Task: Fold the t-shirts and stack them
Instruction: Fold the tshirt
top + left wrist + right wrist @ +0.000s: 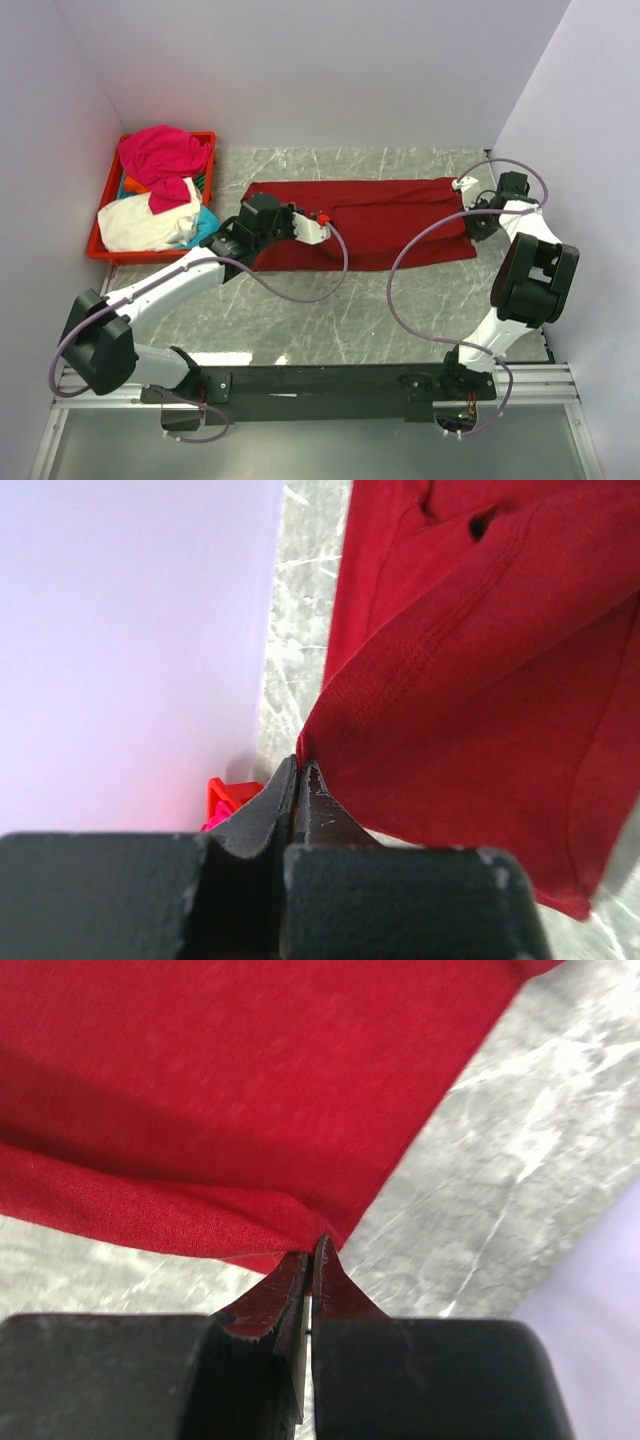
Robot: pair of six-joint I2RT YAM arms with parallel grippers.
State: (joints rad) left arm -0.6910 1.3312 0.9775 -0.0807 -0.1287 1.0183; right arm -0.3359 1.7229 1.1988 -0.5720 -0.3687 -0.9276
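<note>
Top external: L claw [326, 220], R claw [464, 188] pinch red t-shirt [390, 228].

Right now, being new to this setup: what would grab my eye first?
The dark red t-shirt spread across the middle of the table, pinched by the left pincer and the right pincer. Next, the red crate at the far left, heaped with a magenta shirt and a cream shirt.
</note>
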